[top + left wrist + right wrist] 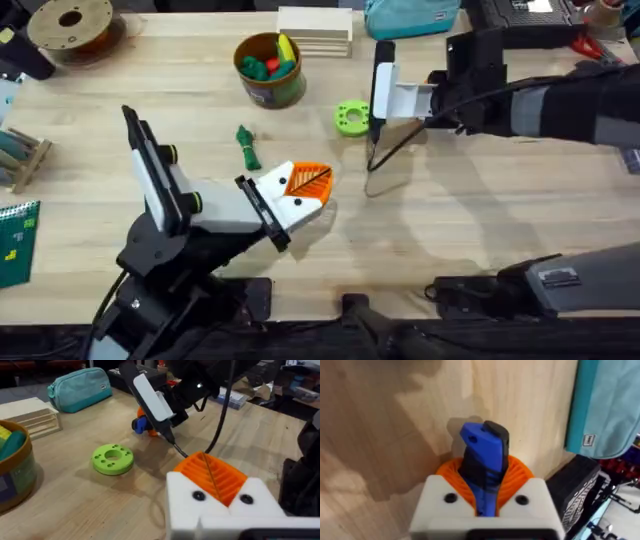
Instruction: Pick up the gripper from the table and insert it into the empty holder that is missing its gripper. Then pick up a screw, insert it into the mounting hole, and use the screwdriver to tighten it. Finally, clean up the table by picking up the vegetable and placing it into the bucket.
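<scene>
The table, of light wooden planks, fills most of the overhead frame. In the lower left of that frame the left arm lies low, and its left gripper rests near the centre with the 2 orange ribbed pads pressed together, so the jaws are closed on nothing. In the upper right the right gripper points down at the table, and the right wrist view shows its jaws clamped on the screwdriver, blue, standing upright between the orange pads. The bucket stands at the upper centre with green, red and yellow toys inside. A lime-green disc lies just beside the right gripper. The vegetable, dark green, lies on the table left of centre, below the bucket.
</scene>
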Robot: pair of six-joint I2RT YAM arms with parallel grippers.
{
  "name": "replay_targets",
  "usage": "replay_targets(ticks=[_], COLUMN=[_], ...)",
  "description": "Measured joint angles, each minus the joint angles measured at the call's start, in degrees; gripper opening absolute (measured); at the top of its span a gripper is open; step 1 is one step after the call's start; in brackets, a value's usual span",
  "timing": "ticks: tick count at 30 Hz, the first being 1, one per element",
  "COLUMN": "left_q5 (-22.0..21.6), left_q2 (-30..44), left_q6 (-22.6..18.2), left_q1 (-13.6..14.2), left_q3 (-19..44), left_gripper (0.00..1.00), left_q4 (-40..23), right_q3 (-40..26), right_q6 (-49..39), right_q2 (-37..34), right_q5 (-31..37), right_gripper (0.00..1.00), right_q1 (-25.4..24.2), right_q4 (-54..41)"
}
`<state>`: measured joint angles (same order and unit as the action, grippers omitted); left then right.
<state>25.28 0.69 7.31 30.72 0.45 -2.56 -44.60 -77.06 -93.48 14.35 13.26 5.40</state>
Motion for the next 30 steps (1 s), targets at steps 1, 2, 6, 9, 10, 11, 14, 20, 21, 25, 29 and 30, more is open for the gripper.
replay_targets(ticks=[1,2,6,9,10,11,14,20,21,25,29,30], left_q5=[0.0,0.0,0.0,0.0,0.0,0.0,0.0,0.0,0.0,0.0,-3.1,-4.4], left_q2=[0.0,0.0,0.0,0.0,0.0,0.0,0.0,0.0,0.0,0.0,0.0,0.0], left_q6=[0.0,0.0,0.0,0.0,0.0,0.0,0.0,-0.3,-0.4,-0.4,-0.7,-0.3], left_q1=[0.0,0.0,0.0,0.0,0.0,0.0,0.0,0.0,0.0,0.0,0.0,0.0], left_q3=[0.0,0.0,0.0,0.0,0.0,0.0,0.0,0.0,0.0,0.0,0.0,0.3], left_gripper=[0.009,0.009,0.009,0.009,0.009,0.009,0.009,0.288,0.451,0.984,0.986,0.986], left_q4=[0.0,0.0,0.0,0.0,0.0,0.0,0.0,0.0,0.0,0.0,7.1,7.7], right_q3=[0.0,0.0,-0.4,-1.4,-1.5,-1.5,-1.5,-1.5,-1.5,-1.5,-1.5,-1.5], right_q6=[-0.2,-0.3,-0.8,-0.5,0.3,1.0,4.7,14.2,16.3,33.5,46.1,47.1], right_q2=[0.0,0.0,0.2,0.8,1.0,1.2,1.7,7.4,8.8,19.0,26.9,27.7], right_q5=[0.0,0.0,0.8,1.3,1.3,1.3,1.3,1.6,1.7,1.7,1.7,1.7], right_gripper=[0.070,0.106,0.429,0.809,0.832,0.837,0.840,0.842,0.842,0.846,0.845,0.845], right_q1=[0.0,0.0,0.0,0.0,0.0,0.0,0.0,0.0,0.0,0.0,0.0,0.0], right_q4=[-0.5,-1.1,-2.4,-2.8,-3.1,-3.4,-4.1,-4.5,-4.8,-10.2,-11.0,-11.0])
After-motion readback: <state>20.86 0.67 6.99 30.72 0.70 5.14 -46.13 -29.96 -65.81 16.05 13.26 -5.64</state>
